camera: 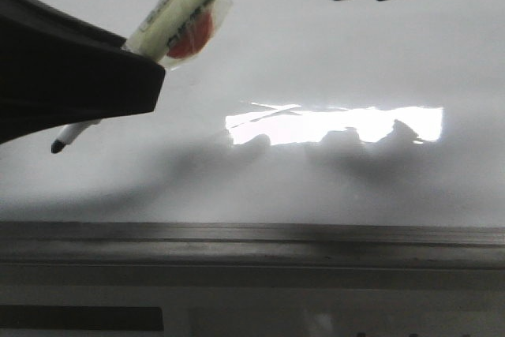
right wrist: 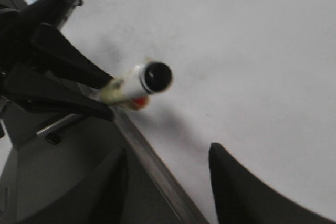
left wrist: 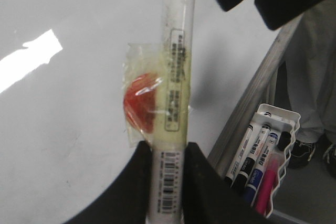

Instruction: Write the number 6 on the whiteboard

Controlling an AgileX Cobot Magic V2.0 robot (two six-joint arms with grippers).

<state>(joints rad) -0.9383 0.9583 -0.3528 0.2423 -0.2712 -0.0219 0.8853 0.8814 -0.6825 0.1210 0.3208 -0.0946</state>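
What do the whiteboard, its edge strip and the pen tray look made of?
Whiteboard: glossy coated white surface, mirroring a bright window-like glare. Edge strip: dull grey, probably brushed metal, with straight ridges. Pen tray: white, likely moulded plastic, judging by its thin wavy rim.

Glossy white whiteboard [camera: 316, 53] with bright glare patch, grey metal frame strip [camera: 252, 242], white marker pen [left wrist: 176, 77] with black end band, black barcode, yellowish clear tape [left wrist: 157, 98] over a red-orange patch, black left pincer [left wrist: 168, 187], white pen rack [left wrist: 273, 145] of black, blue, pink markers
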